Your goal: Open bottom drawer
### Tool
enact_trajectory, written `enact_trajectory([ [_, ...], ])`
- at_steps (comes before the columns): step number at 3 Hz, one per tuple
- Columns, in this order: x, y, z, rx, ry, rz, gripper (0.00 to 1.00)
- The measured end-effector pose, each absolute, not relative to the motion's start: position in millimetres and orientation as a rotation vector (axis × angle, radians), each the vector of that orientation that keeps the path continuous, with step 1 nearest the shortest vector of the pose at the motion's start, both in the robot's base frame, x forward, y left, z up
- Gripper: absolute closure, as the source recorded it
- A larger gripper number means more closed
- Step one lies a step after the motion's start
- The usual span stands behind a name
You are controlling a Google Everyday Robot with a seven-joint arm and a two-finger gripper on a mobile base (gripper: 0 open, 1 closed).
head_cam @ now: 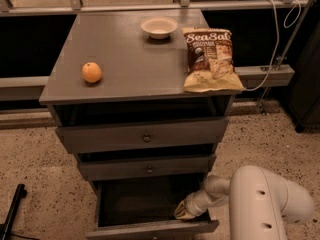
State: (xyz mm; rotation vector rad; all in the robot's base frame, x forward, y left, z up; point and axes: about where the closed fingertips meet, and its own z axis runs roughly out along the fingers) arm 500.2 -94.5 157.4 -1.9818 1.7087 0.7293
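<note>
**Camera view (the only one)**

1. Bottom drawer (142, 201): the lowest of three in the grey cabinet (135, 54). It stands pulled well out, its dark inside exposed and its front panel along the lower edge of the picture. Judged largely open.
2. Gripper (186, 212): inside that drawer at its front right corner, just behind the front panel. It reaches in from the right on the white arm (265, 204). It is probably placed there to draw the panel outward from within instead of taking the knob. Whether it is open or closed I cannot tell.
3. Middle drawer (149, 168) and top drawer (145, 136): both shut, with knobs centred.
4. Cabinet top: orange (91, 72) near the left edge, bowl (159, 27) at the back edge, chip bag (211, 59) along the right edge, reaching the front right corner. All sit well apart from the work below, so opening the drawer should not disturb them.
</note>
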Motion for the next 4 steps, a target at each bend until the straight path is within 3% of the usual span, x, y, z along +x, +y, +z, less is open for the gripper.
enact_trajectory([
  [2, 465, -90, 177, -1.951, 1.706, 0.839, 1.0],
  [4, 508, -98, 246, -1.853, 1.499, 0.67, 1.0],
])
